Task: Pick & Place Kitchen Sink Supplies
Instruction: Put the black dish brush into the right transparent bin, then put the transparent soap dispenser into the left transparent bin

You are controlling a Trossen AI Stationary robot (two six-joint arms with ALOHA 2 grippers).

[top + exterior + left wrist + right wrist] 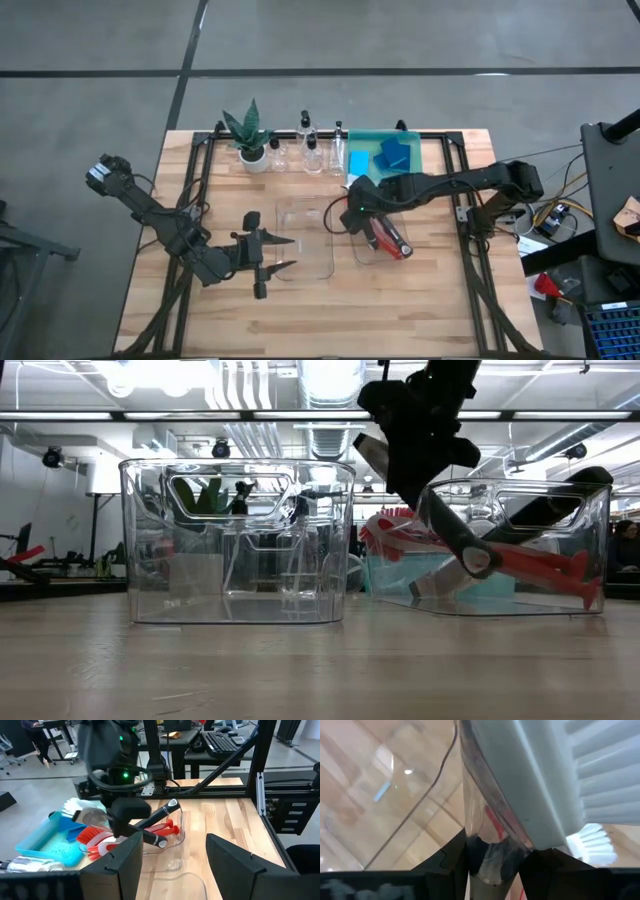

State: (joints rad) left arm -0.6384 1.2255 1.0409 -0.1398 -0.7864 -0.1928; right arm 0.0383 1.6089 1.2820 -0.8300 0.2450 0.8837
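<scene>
My right gripper (352, 215) is over the right clear bin (395, 250), shut on a black-handled brush (455, 530) with a white head (530, 785). Red long-handled brushes (540, 565) lie in that bin, and a second black handle (560, 495) leans on its rim. My left gripper (283, 252) is open at the near left side of the empty left clear bin (305, 240) and touches nothing. Blue sponges (392, 155) lie in the green tray (362, 140). Small clear bottles (312, 150) stand at the far edge. My right gripper pinches the brush between its two fingers (455, 857) at the neck just behind the white head (520, 815), coming from above. The black handle slants down into the right bin, its ringed free end (480, 560) low among the red brushes. Whether that end rests on them, I cannot tell.
A small green plant in a white pot (250, 140) stands left of the bottles. Black frame rails (470, 215) run along the table's sides. Bare wood lies in front of both bins, toward the near edge (330, 320).
</scene>
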